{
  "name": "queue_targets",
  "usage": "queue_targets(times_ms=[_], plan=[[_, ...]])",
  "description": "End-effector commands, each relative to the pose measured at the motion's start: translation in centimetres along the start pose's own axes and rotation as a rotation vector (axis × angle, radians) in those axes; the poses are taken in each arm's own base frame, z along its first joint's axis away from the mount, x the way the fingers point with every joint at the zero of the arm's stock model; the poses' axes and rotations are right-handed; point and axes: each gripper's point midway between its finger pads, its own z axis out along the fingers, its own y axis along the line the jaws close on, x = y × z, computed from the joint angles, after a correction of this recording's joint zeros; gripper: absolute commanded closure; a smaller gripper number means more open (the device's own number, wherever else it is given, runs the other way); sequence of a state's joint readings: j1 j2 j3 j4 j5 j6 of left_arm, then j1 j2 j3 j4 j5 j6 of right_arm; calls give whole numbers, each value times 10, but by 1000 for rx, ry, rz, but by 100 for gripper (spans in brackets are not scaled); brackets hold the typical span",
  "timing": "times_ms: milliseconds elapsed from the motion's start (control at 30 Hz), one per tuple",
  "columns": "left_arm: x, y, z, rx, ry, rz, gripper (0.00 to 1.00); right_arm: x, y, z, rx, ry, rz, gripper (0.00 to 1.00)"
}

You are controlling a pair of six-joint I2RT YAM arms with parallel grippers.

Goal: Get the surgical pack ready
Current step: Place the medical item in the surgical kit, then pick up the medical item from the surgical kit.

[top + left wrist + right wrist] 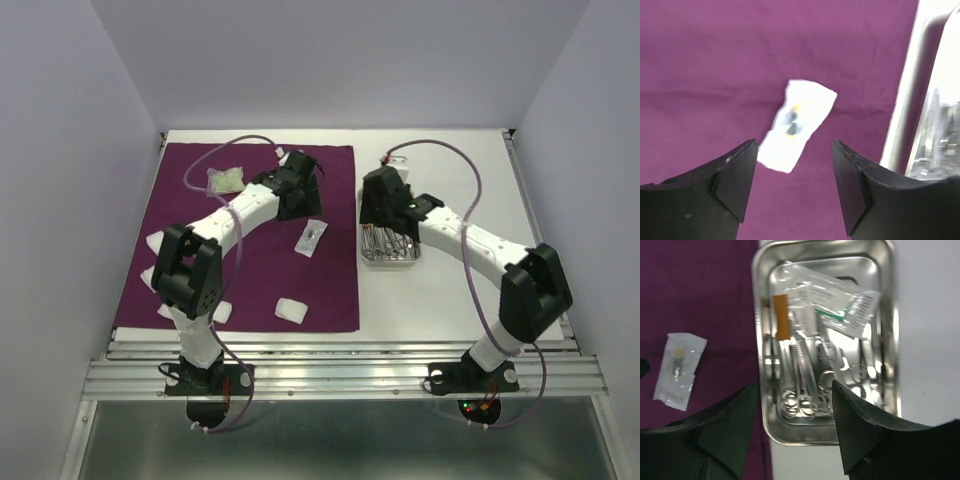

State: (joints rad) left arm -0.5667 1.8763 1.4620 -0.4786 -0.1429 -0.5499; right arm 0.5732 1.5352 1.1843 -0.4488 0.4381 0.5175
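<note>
Presently left hand (794, 162) hangs spread above 1 packet (799, 122), right hand (795, 405) spread above 1 tray (880, 275).

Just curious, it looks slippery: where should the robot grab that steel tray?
Likely the long wall of the steel tray away from the purple drape, from above, one finger inside, one outside. It lies flat, so only the thin upright rim offers a pinch, and that side faces white table. The open right end effector hovers above it.

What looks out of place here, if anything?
One small packet lies askew on the purple drape, left of the steel tray rather than in it. Gauze pads lie scattered by the drape's near edge.
</note>
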Motion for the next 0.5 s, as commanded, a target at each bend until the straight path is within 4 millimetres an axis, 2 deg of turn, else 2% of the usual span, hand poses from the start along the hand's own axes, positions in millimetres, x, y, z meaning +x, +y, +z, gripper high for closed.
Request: queue_targets(times_ms=[0, 33, 67, 100, 133, 167, 200, 233, 267, 300, 367, 400, 467], plan=[[-54, 44, -62, -25, -167, -89, 28, 6, 68, 1, -96, 3, -100, 34], [-60, 70, -63, -61, -175, -132, 28, -1, 87, 0, -146, -14, -93, 34], [-64, 85, -69, -81, -187, -153, 29, 3, 100, 2, -178, -4, -96, 34], [-71, 99, -81, -100, -222, -181, 29, 20, 117, 10, -217, 38, -115, 34], [-74, 124, -85, -148, -234, -230, 30, 15, 132, 10, -248, 30, -102, 34], [-80, 139, -97, -177, -275, -262, 30, 19, 141, 14, -259, 41, -106, 34], [-81, 148, -101, -187, -287, -282, 30, 22, 148, 19, -270, 56, -106, 34], [-78, 158, -102, -199, -287, -297, 30, 37, 157, 30, -272, 86, -117, 34], [-80, 170, -106, -211, -299, -322, 30, 39, 163, 34, -283, 94, -109, 34], [-80, 173, -111, -207, -308, -326, 30, 38, 175, 34, -306, 94, -95, 34], [-76, 179, -111, -215, -300, -330, 30, 50, 181, 49, -294, 122, -89, 34], [-75, 179, -112, -214, -300, -329, 30, 48, 188, 51, -307, 123, -80, 34], [-71, 179, -111, -209, -292, -320, 30, 56, 195, 61, -309, 148, -67, 35]])
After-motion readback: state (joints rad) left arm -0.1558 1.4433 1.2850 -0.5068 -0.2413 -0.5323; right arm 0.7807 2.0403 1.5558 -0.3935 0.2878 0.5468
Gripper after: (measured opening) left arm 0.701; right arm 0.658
